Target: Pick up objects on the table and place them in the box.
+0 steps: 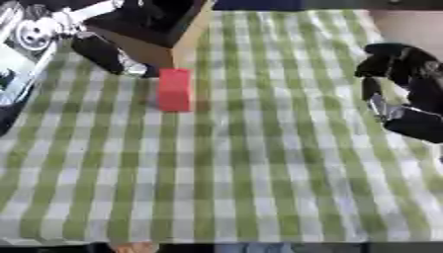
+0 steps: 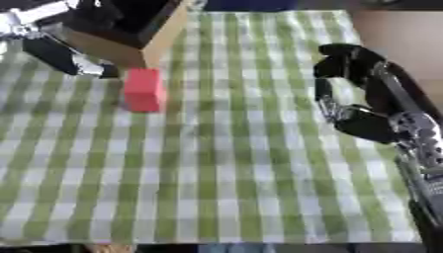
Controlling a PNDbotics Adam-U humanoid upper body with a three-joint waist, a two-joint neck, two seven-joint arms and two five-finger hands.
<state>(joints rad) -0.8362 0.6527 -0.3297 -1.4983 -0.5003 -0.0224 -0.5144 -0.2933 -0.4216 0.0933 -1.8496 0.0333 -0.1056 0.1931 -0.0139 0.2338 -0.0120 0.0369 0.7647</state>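
Observation:
A red block [image 1: 174, 89] stands on the green-and-white checked tablecloth, just in front of the cardboard box [image 1: 147, 48] at the upper left. The box's inside is dark and I cannot see what it holds. My left hand [image 1: 106, 53] reaches in from the upper left beside the box, its fingers stretched toward the block and ending a little short of it. At the right edge my right hand [image 2: 363, 123] hovers over the cloth, fingers loosely bent and apart from the thumb, with nothing in it.
The checked cloth [image 1: 259, 173] covers the table down to its front edge. A bare brownish surface [image 2: 398, 29] shows at the upper right beyond the cloth. White and dark shapes [image 1: 13, 74] lie at the far left edge.

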